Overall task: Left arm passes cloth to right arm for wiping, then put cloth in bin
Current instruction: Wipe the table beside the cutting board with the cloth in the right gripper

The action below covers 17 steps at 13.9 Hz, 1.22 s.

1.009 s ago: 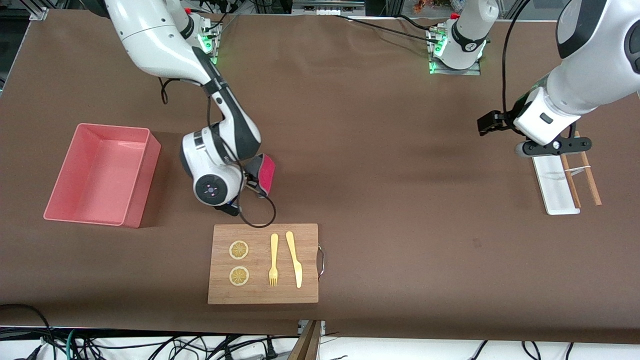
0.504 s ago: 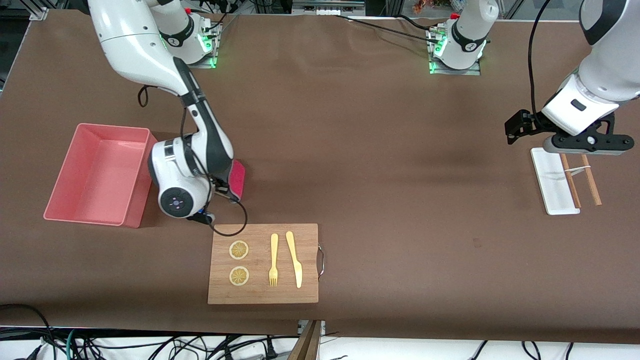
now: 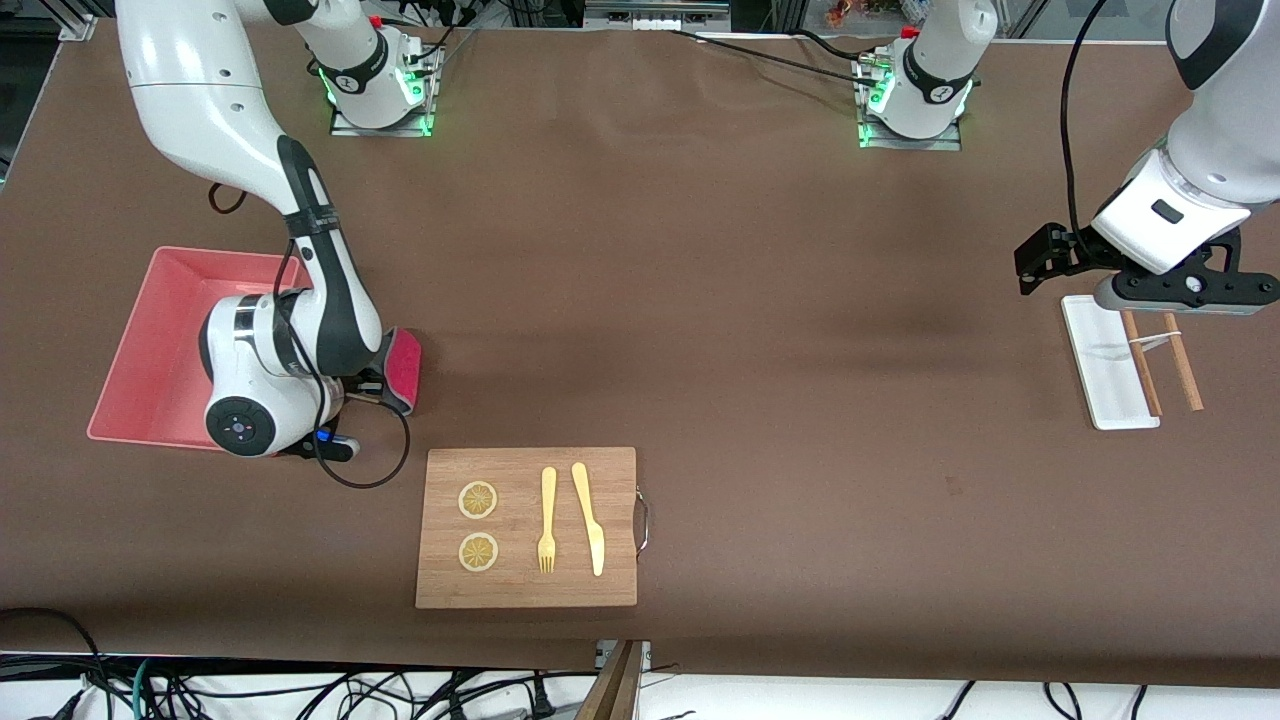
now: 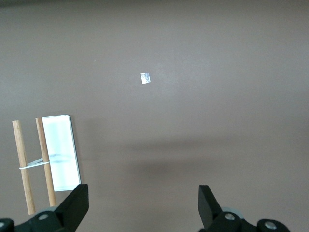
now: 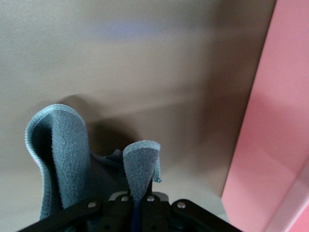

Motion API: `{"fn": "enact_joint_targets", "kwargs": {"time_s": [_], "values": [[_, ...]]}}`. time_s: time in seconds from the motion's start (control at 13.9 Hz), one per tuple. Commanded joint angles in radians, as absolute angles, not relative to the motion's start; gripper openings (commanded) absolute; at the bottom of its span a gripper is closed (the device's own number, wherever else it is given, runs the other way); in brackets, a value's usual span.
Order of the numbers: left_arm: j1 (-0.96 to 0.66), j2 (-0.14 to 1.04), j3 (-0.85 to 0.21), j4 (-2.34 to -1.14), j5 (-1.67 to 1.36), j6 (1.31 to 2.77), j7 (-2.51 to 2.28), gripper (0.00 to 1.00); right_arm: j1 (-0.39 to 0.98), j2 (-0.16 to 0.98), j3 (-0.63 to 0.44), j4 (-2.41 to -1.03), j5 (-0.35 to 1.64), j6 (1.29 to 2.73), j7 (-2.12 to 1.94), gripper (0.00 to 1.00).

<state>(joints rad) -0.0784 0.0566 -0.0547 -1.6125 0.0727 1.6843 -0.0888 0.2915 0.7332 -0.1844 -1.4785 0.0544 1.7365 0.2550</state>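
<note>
Moved toward the bin (image 3: 150,330), right fingers (image 5: 145,200) pinch the cloth (image 3: 402,365); left fingers (image 4: 77,205) spread.

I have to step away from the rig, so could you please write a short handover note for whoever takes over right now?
Right gripper: shut on the cloth, a grey and red one, up in the air beside the bin, by the wall facing the middle of the table.
Left gripper: open and holding nothing, waiting over the table beside the white tray with its two wooden sticks.
Done: the cloth is in the right arm's gripper, so the pass is over.
Left: move the cloth over the bin, which looks empty where it shows, and release it.
</note>
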Motion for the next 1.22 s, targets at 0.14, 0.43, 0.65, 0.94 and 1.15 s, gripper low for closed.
{"fn": "enact_joint_targets", "kwargs": {"time_s": [0.14, 0.43, 0.65, 0.94, 1.15], "values": [[-0.037, 0.091, -0.058, -1.546, 0.063, 1.675, -0.151, 1.00, 0.301, 0.699, -0.112, -1.522, 0.035, 1.787, 0.355, 0.00], [-0.037, 0.089, -0.058, -1.545, 0.066, 1.678, -0.190, 1.00, 0.301, 0.701, -0.034, -1.537, 0.038, 1.824, 0.481, 0.00], [-0.034, 0.087, -0.055, -1.545, 0.066, 1.678, -0.192, 1.00, 0.301, 0.703, 0.046, -1.546, 0.038, 1.865, 0.635, 0.00], [-0.023, 0.080, -0.051, -1.545, 0.066, 1.675, -0.192, 1.00, 0.301, 0.707, 0.141, -1.545, 0.040, 1.913, 0.800, 0.00], [-0.008, 0.074, -0.052, -1.545, 0.063, 1.674, -0.192, 1.00, 0.305, 0.709, 0.208, -1.545, 0.043, 1.969, 0.918, 0.00]]}}
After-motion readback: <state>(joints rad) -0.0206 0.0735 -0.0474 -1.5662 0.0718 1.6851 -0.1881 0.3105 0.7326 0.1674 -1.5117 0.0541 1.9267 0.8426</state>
